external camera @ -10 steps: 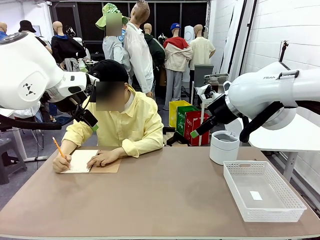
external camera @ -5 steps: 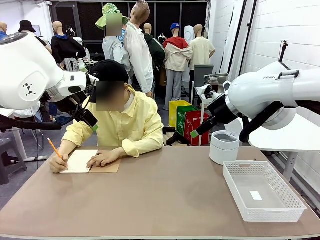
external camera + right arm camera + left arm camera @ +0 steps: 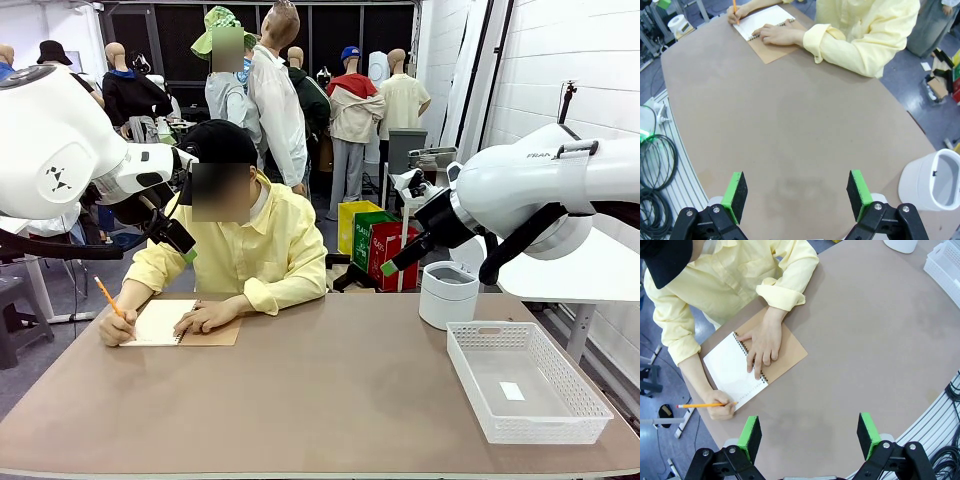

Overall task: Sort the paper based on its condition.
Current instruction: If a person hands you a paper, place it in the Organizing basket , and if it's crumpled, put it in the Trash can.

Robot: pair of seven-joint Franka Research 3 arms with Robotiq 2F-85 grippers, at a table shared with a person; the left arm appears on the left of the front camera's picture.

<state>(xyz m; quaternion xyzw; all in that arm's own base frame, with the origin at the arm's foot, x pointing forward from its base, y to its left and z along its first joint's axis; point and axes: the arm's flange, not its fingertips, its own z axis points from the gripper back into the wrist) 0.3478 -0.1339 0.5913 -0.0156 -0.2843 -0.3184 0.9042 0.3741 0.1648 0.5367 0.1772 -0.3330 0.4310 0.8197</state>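
Across the brown worktop (image 3: 330, 400) from me, a person in a yellow shirt (image 3: 250, 255) bends over a spiral notebook with a brown card cover (image 3: 790, 347). The white paper page (image 3: 730, 370), which I take for the task's thing, lies bound in it at the worktop's far left corner. The person's flat hand (image 3: 762, 342) rests across the spiral binding. The writing hand (image 3: 720, 410) holds an orange pencil (image 3: 705, 404) at the page's edge. My left gripper (image 3: 809, 432) hangs high above that corner, green pads spread wide with nothing between them. My right gripper (image 3: 797, 192) hangs high over the middle of the worktop, equally spread and empty. On my right stand a white perforated plastic basket (image 3: 545, 428) and, just beyond it, a white round bin (image 3: 447, 295). I judge these to be the two places for smooth and creased sheets, though I cannot tell which is which. Sorting has not yet begun, as I read it: the step in hand is waiting for a sheet to come free. The next move calls for reading that sheet's condition first, then a low, flat approach to pinch its thin edge, clear of the person's fingers.
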